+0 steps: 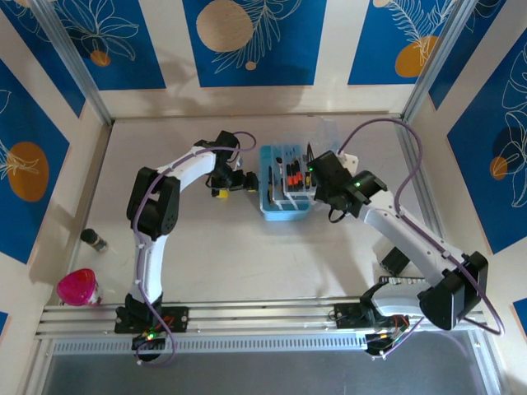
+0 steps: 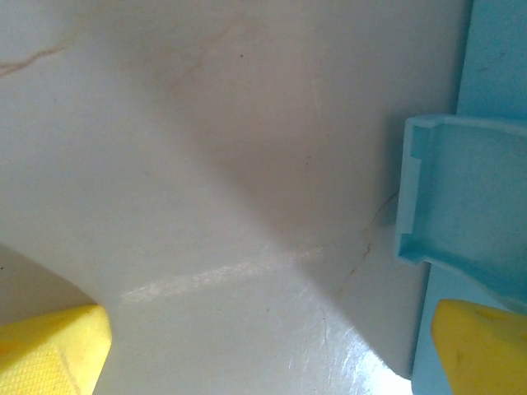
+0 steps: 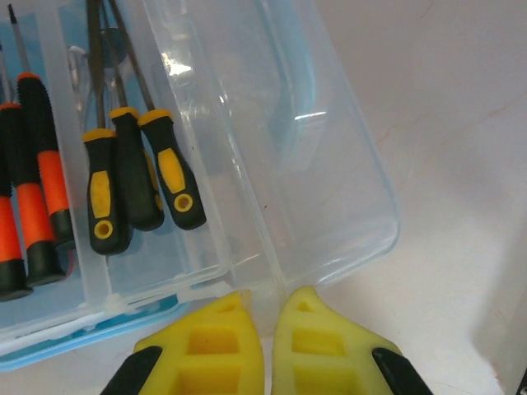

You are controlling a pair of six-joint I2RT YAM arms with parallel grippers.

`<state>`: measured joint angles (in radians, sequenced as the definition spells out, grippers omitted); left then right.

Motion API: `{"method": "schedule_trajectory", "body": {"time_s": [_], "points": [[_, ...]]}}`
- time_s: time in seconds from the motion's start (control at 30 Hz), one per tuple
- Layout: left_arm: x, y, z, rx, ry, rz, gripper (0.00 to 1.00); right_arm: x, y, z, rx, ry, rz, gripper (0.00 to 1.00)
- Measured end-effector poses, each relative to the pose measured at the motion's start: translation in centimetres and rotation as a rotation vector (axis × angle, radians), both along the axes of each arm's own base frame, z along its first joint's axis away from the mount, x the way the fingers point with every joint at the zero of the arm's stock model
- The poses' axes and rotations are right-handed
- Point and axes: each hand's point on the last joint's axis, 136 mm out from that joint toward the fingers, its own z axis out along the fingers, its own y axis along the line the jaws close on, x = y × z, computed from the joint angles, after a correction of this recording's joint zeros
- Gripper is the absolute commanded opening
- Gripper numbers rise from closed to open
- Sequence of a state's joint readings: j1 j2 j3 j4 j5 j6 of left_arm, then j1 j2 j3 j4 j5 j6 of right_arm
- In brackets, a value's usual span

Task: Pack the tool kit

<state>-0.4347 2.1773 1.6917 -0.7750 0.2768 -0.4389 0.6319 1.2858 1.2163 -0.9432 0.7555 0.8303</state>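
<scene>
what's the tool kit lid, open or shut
Open: the clear lid lies swung out beside the case, leaving the screwdrivers uncovered.

The pale bench (image 1: 247,263) carries an open blue case (image 1: 284,214) at its middle. A pink cup (image 1: 78,288) and a small dark object (image 1: 94,239) sit near its left edge, and a black block (image 1: 394,260) on the right.
</scene>
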Motion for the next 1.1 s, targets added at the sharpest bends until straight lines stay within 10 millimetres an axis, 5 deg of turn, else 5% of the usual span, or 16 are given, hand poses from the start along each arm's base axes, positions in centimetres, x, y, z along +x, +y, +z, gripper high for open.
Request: {"method": "schedule_trajectory", "body": {"time_s": [0.23,0.37,0.57,0.77,1.0,1.1], "points": [[0.0,0.0,0.0,0.0,0.0,0.0,1.0,-0.7,4.3,0.5,0.017,-0.015,0.064,0.0],[0.0,-0.1,0.0,0.0,-0.001,-0.001,1.0,-1.4,5.8,0.3,0.039,0.013,0.089,0.14],[0.0,0.0,0.0,0.006,-0.004,-0.001,1.0,-2.8,6.2,-1.4,0.004,0.107,0.103,0.31],[0.0,0.0,0.0,0.013,-0.008,-0.003,1.0,-2.8,6.2,-0.8,0.005,0.105,0.103,0.39],[-0.4,0.8,0.2,0.022,-0.074,-0.019,1.0,-0.7,5.6,-0.6,0.102,0.13,0.135,0.85],[-1.0,2.4,0.9,0.049,-0.138,-0.037,1.0,1.5,4.4,-0.6,0.157,0.137,0.153,0.95]]}}
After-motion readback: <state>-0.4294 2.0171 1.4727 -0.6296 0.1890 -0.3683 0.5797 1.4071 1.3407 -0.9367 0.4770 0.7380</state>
